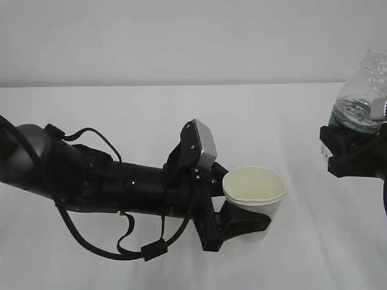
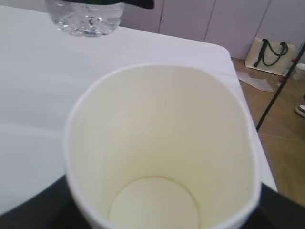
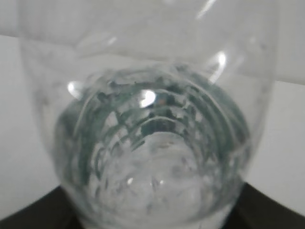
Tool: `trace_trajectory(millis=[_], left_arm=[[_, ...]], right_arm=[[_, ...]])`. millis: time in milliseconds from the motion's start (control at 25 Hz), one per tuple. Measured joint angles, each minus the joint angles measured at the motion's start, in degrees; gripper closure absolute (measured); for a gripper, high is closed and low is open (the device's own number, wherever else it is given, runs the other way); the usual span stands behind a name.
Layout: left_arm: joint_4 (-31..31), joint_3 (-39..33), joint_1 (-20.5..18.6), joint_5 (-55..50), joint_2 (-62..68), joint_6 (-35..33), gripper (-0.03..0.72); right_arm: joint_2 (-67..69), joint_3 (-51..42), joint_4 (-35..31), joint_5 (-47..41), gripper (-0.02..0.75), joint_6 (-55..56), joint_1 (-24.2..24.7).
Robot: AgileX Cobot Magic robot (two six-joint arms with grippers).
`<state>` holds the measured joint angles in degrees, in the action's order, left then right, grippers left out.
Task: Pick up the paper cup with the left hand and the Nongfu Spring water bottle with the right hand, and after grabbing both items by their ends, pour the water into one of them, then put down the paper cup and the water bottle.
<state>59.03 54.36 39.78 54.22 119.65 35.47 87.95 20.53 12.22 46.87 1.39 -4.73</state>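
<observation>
Open gap between cup [image 1: 255,199] and bottle [image 1: 361,96]

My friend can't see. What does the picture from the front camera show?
A black robot arm's left pincer holds an empty white paper cup upright above a white table. At the right edge, the right pincer holds a clear water bottle upright, apart from the cup.

White table [image 1: 121,109], pale wall [image 1: 181,36], brown floor [image 2: 281,143].

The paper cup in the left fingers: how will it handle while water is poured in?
The paper cup looks empty, so probably very light. Its rim appears squeezed oval in the left wrist view, suggesting thin walls that crumple easily. Filling may make it sag.
</observation>
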Motion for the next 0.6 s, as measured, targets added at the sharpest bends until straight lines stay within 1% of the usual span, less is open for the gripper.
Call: trace_trajectory(millis=[320,440,600], left_arm=[[-1.15,3.83,0.00,-2.39,0.00,-0.84,0.194],[-1.38,5.60,0.00,-3.44,0.00,-0.84,0.194],[-1.88,6.21,0.00,-4.06,0.00,-0.84,0.195]], right_arm=[[0.00,1.13,0.00,-4.03,0.328,0.35,0.00],[-0.05,2.22,0.08,-7.02,0.328,0.64,0.00],[-0.48,3.01,0.08,-8.38,0.328,0.67,0.00]])
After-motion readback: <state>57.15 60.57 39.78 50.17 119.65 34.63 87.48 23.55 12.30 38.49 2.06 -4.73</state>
